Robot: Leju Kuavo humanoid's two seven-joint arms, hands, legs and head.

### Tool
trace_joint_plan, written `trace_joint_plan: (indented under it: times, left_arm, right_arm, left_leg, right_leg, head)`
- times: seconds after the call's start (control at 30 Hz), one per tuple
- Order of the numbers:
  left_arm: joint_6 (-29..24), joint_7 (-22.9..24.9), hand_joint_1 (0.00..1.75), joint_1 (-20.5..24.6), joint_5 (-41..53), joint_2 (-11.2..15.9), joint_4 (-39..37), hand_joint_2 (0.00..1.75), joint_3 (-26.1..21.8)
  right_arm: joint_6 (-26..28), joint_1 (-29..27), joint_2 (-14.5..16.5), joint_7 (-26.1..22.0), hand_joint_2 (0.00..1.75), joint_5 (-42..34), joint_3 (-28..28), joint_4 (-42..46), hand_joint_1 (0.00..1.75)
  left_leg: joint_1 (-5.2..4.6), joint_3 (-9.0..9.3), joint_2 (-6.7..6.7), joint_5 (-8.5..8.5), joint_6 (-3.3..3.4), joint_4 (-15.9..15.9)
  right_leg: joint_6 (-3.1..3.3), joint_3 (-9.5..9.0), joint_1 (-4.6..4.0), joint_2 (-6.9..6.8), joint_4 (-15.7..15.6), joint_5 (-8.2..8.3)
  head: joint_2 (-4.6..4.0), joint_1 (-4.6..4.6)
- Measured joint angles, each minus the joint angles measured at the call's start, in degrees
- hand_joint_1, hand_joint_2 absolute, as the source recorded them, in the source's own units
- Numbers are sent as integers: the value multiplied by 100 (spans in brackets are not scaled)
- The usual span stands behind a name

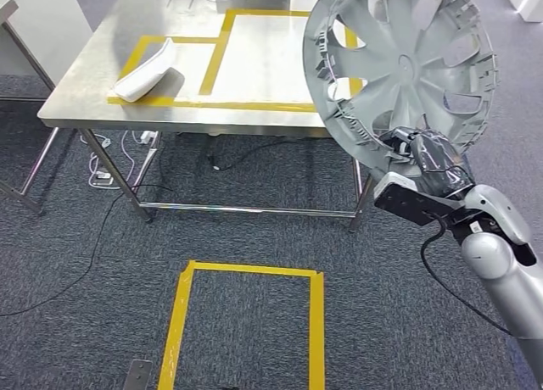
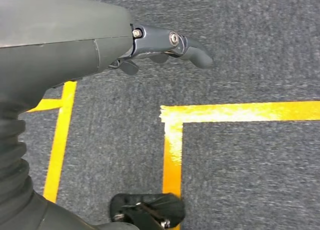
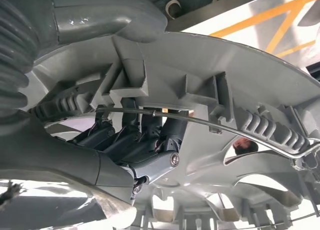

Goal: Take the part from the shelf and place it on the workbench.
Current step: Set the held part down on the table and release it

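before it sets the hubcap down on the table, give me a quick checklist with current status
1. Grip: right robot hand holds the hubcap at its lower rim, fingers hooked through the openings: ok.
2. Hubcap over the workbench: partly, much of it hangs past the right edge: not ok.
3. Free space in the large taped box: ok.
4. White part lies in the left taped box, apart from the hubcap: ok.
5. Left robot hand hangs over the carpet, holding nothing: ok.
6. Height above the tabletop: cannot tell.
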State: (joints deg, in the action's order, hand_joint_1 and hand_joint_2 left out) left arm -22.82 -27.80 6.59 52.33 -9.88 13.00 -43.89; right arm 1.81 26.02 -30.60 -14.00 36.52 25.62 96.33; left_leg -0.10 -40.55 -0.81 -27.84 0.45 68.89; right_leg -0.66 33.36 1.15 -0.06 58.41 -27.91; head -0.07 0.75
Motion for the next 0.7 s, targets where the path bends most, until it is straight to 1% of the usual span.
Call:
trace_joint_plan:
  times: [0.03, 0.07, 0.1, 0.13, 0.17, 0.2, 0.23, 0.27, 0.3, 0.33, 0.37, 0.4, 0.43, 0.47, 0.5, 0.53, 0.57, 0.6, 0.63, 0.7]
  left_arm:
    - [-1, 0, 0, 3, 0, 1, 0, 175, 0]
    - [-2, 0, 0, 8, 0, 1, 0, 175, 0]
    - [-2, 0, 0, 12, 0, 1, 0, 175, 0]
    - [-2, 0, 0, 14, 0, 1, 0, 175, 0]
    - [-3, 0, 0, 12, -1, 1, 0, 175, 0]
    - [-3, 1, 0, 6, -1, 2, 0, 175, 0]
    - [-4, 1, 0, 4, -1, 3, 0, 175, 0]
    - [-5, 1, 0, 8, -1, 4, 0, 175, 0]
    - [-4, 1, 0, 14, -1, 3, 0, 175, 0]
    - [-3, 0, 0, 22, 0, 1, 0, 175, 0]
    - [-2, 0, 0, 25, 0, -1, 0, 175, 0]
    - [-1, 0, 0, 23, -1, -3, 0, 175, 0]
    - [-2, 0, 0, 16, -2, -2, 0, 175, 0]
    - [-2, 0, 0, 11, -2, -2, 0, 175, 0]
    - [-2, 0, 0, 6, -1, -2, 0, 175, 0]
    - [-2, 0, 0, 6, -1, -3, 0, 175, 0]
    - [-2, 1, 0, 12, 0, -3, 0, 175, 0]
    - [-2, 1, 0, 18, 0, -3, 0, 175, 0]
    - [-2, 2, 0, 22, -1, -3, 0, 175, 0]
    - [-2, 3, 0, 21, -1, 0, 0, 175, 0]
  right_arm:
    - [1, 3, 0, 1, 175, 0, -1, 1, 175]
    - [1, 7, 0, -1, 175, 0, -1, 1, 175]
    - [4, 10, 0, -2, 175, 0, -1, 2, 175]
    - [7, 12, 0, -4, 175, 0, -2, 2, 175]
    - [9, 11, 0, -5, 175, 0, -2, 2, 175]
    - [11, 6, -1, -5, 175, 0, -4, 2, 175]
    - [11, 1, -2, -4, 175, -3, -5, 2, 175]
    - [11, 1, -3, -4, 175, -5, -7, 2, 175]
    - [11, -1, -3, -5, 175, -7, -7, 2, 175]
    - [11, 0, -3, -7, 175, -8, -5, 2, 175]
    - [11, 0, -3, -8, 175, -7, -4, 1, 175]
    - [11, -3, -2, -8, 175, -5, -3, 1, 175]
    - [11, -5, -2, -7, 175, -4, -3, 0, 175]
    - [10, -7, -2, -5, 175, -3, -3, -1, 175]
    - [10, -10, -2, -5, 175, -3, -3, -1, 175]
    - [10, -9, -2, -6, 175, -4, -2, -2, 175]
    - [9, -5, -3, -9, 175, -5, 1, -1, 175]
    - [10, -1, -3, -10, 175, -4, 3, -1, 175]
    - [10, 1, -3, -10, 175, -3, 5, -1, 175]
    - [12, -5, -4, -2, 175, -1, 2, 0, 175]
  left_leg:
    - [-10, 162, 1, 183, 18, -375]
    - [-22, 300, 1, 275, 42, -686]
    - [-37, 380, 2, 285, 61, -861]
    - [-54, 409, 2, 230, 80, -913]
    - [-60, 432, 0, 211, 104, -962]
    - [-55, 456, 0, 211, 129, -989]
    - [-49, 492, -2, 212, 159, -1024]
    - [-41, 529, -2, 213, 192, -1058]
    - [-36, 556, -2, 207, 223, -1079]
    - [-44, 569, -3, 191, 248, -1080]
    - [-51, 578, -4, 172, 267, -1075]
    - [-58, 595, -4, 149, 275, -1068]
    - [-61, 624, -5, 119, 277, -1061]
    - [-62, 666, -7, 79, 272, -1053]
    - [-62, 720, -9, 30, 260, -1042]
    - [-67, 760, -12, -19, 238, -1033]
    - [-76, 782, -16, -60, 212, -1011]
    - [-83, 786, -19, -86, 188, -996]
    - [-89, 780, -21, -102, 166, -990]
    - [-86, 784, -17, -138, 126, -991]
  right_leg:
    - [-19, -36, -5, 2, -2, -28]
    - [-44, -55, -9, 7, -1, -52]
    - [-75, -59, -11, 10, -3, -69]
    - [-109, -55, -9, 11, -11, -79]
    - [-147, -57, -2, 11, -19, -88]
    - [-177, -51, 11, 5, -16, -111]
    - [-198, -17, 18, 2, 51, -162]
    - [-211, 85, 20, 2, 237, -256]
    - [-216, 257, 23, 2, 535, -379]
    - [-222, 478, 18, 4, 906, -503]
    - [-232, 709, 17, 4, 1261, -593]
    - [-242, 885, 17, 4, 1485, -598]
    - [-249, 968, 17, 3, 1517, -496]
    - [-254, 937, 20, 1, 1332, -292]
    - [-254, 813, 24, -3, 978, -33]
    - [-251, 655, 22, -6, 633, 157]
    - [-239, 500, 18, -4, 324, 261]
    - [-217, 405, 9, -1, 154, 278]
    - [-186, 360, -3, 5, 110, 223]
    - [-116, 331, -3, 15, 70, 184]
  head:
    - [0, -2]
    - [0, -3]
    - [0, -5]
    - [0, -8]
    - [0, -5]
    - [0, -8]
    - [-1, -11]
    - [-1, -21]
    - [-2, -33]
    - [-2, -42]
    - [-2, -48]
    - [-2, -49]
    - [-2, -49]
    - [-2, -50]
    - [-2, -50]
    - [-2, -49]
    - [-2, -47]
    - [-1, -43]
    - [-1, -40]
    - [0, -37]
